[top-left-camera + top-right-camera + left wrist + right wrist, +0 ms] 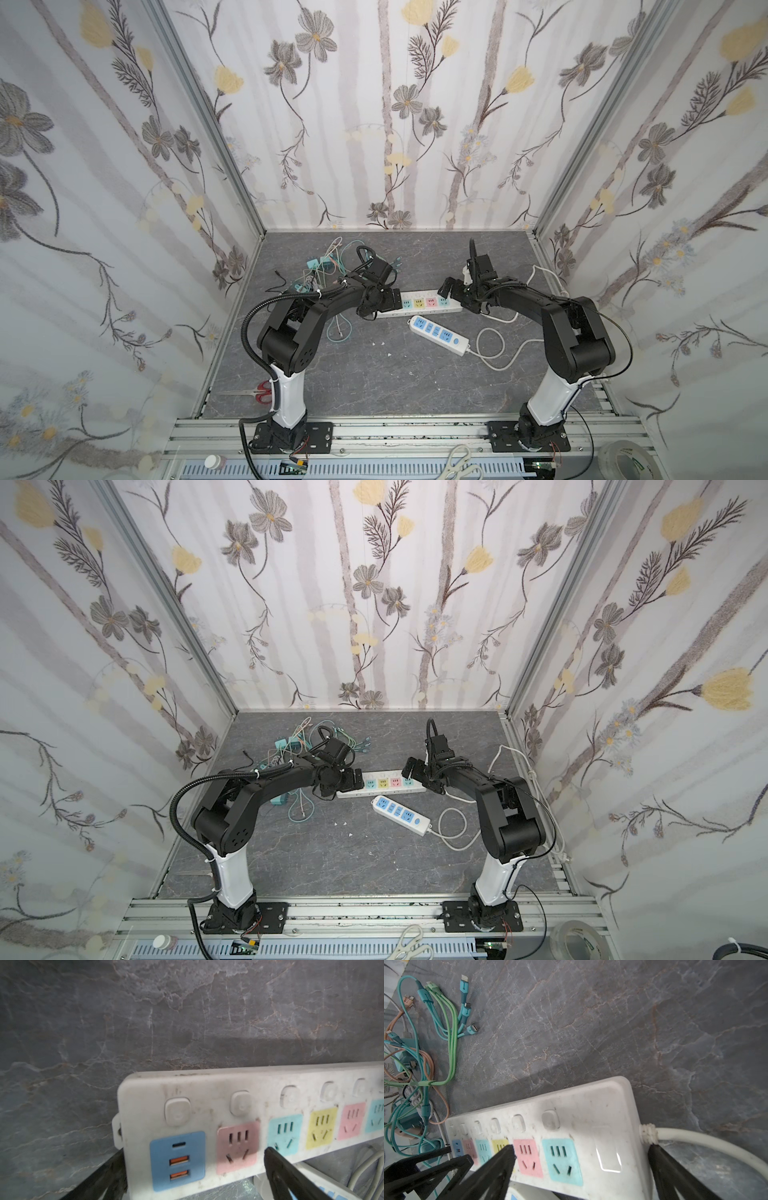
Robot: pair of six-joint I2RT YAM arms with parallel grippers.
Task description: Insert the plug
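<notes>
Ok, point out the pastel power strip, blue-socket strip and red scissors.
pastel power strip (pixel 419 303), in a top view, yellow socket
blue-socket strip (pixel 438 333), in a top view, socket row
red scissors (pixel 262 392), in a top view, handles

The power strip (pixel 207 1088) is white with sockets (pixel 238 1147) in blue, pink, teal and yellow; the second strip (pixel 439 336) is white with blue. The table (pixel 374 374) is dark grey, veined pale and rusty. The walls (pixel 374 124) are white with grey and yellow flowers. The cables (pixel 453 1049) are teal, green and peach.

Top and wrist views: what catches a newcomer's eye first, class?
A white power strip with pastel sockets lies mid-table. Both open, the left gripper and right gripper hover over its opposite ends. Teal, green and pink cables tangle at the far left.
</notes>
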